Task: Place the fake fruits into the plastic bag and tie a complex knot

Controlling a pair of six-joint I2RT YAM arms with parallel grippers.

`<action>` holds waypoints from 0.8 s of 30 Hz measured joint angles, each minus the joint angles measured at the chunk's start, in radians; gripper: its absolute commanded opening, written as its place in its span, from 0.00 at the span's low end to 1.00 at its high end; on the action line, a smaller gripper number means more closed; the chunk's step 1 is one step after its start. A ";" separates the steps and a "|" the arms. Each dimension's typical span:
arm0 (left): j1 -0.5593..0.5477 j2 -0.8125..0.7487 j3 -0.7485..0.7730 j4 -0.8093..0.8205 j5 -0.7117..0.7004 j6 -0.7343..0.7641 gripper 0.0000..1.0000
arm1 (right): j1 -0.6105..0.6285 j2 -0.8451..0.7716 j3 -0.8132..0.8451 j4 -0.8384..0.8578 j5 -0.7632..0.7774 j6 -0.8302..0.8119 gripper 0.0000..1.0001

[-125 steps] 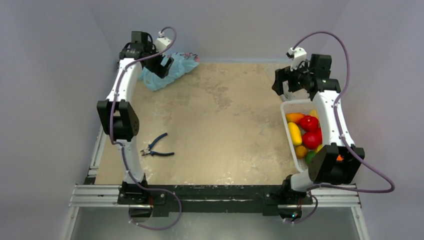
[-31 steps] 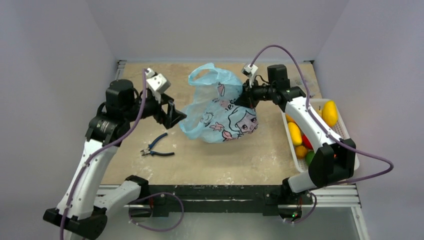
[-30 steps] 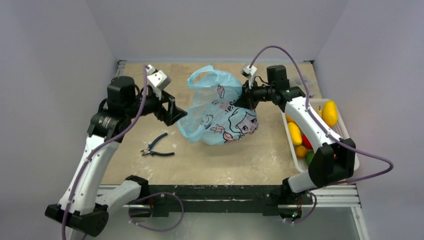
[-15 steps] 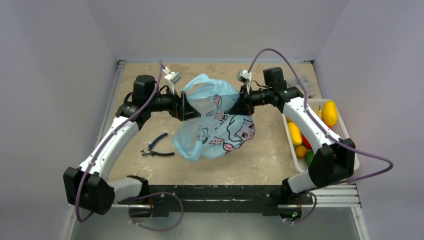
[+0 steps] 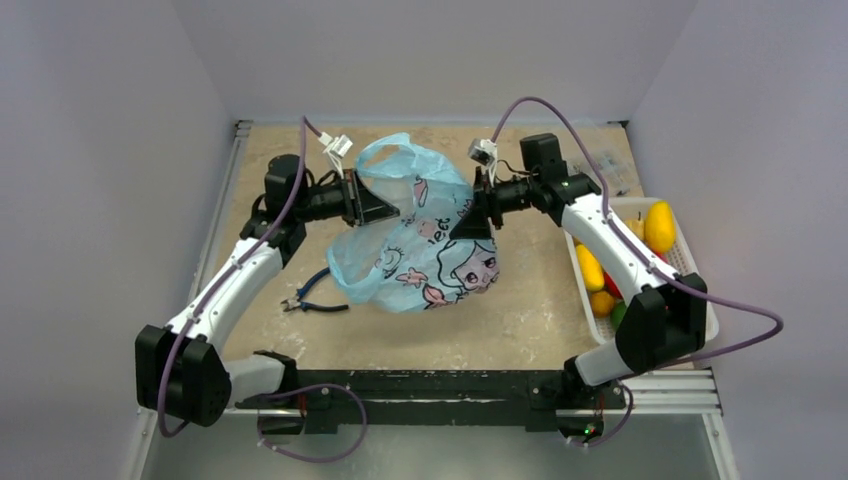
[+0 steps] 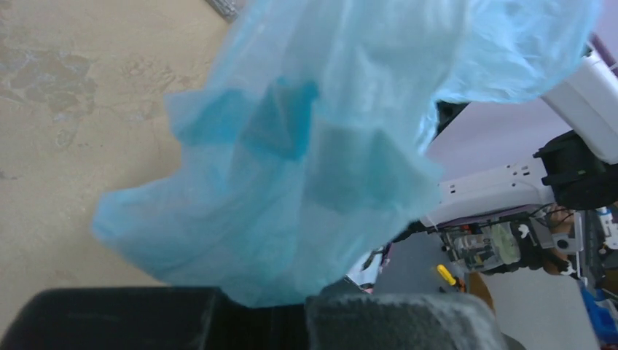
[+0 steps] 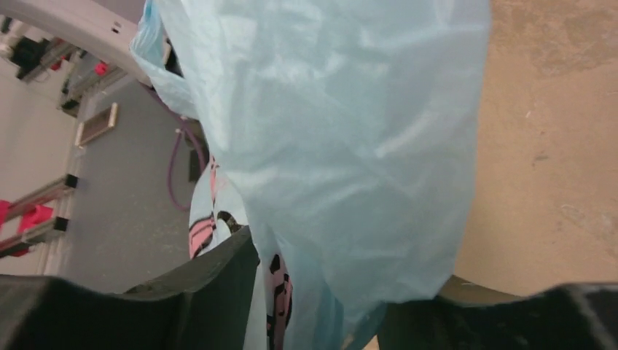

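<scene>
The plastic bag [image 5: 420, 250] is held up over the middle of the table [image 5: 520, 320], strung between the two arms, with the printed cartoon side turned toward the near edge and one handle loop [image 5: 385, 152] sticking up at the far side. The left gripper [image 5: 393, 212] is clamped on the bag's left upper edge. In the left wrist view the blue film [image 6: 291, 182] is seen pinched down between the dark fingers [image 6: 109, 321]. The right gripper [image 5: 463, 228] is set against the bag's right upper edge. In the right wrist view the film [image 7: 328, 146] is bunched between the fingers [image 7: 197, 292], which stand somewhat apart, so whether it is gripped or let go cannot be told. The fake fruits [image 5: 659, 225] (yellow, orange, red and green) are piled in the white basket [image 5: 692, 262] at the right edge of the table, well apart from the bag. Blue-handled pliers [image 5: 300, 300] are left on the table just beside the bag's lower left, partly covered by it. Whether the bag's bottom touches the table cannot be told.
</scene>
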 measured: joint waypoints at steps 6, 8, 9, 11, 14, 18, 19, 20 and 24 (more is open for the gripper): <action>0.006 -0.023 -0.003 -0.031 0.001 -0.076 0.00 | -0.042 0.082 0.079 -0.004 0.167 0.044 0.99; 0.010 -0.045 -0.014 -0.064 -0.003 -0.093 0.00 | -0.064 0.053 0.082 0.010 0.256 0.047 0.99; 0.011 -0.053 -0.022 -0.072 -0.005 -0.098 0.00 | -0.072 0.029 0.080 0.022 0.289 0.051 0.99; 0.011 -0.070 -0.037 -0.096 -0.014 -0.120 0.00 | -0.077 -0.051 0.061 0.084 0.361 0.063 0.99; 0.013 -0.074 -0.042 -0.122 -0.035 -0.154 0.00 | -0.053 -0.192 0.050 0.167 0.428 0.062 0.93; 0.024 -0.061 -0.042 -0.132 -0.054 -0.227 0.00 | 0.034 -0.311 0.050 0.216 0.462 0.018 0.92; 0.026 -0.052 -0.042 -0.132 -0.056 -0.245 0.00 | 0.060 -0.330 0.041 0.224 0.463 0.005 0.94; 0.026 -0.041 -0.042 -0.132 -0.058 -0.256 0.00 | 0.084 -0.348 0.025 0.232 0.463 -0.010 0.96; 0.026 0.000 -0.042 -0.131 -0.057 -0.289 0.00 | 0.218 -0.364 -0.040 0.246 0.541 -0.077 0.97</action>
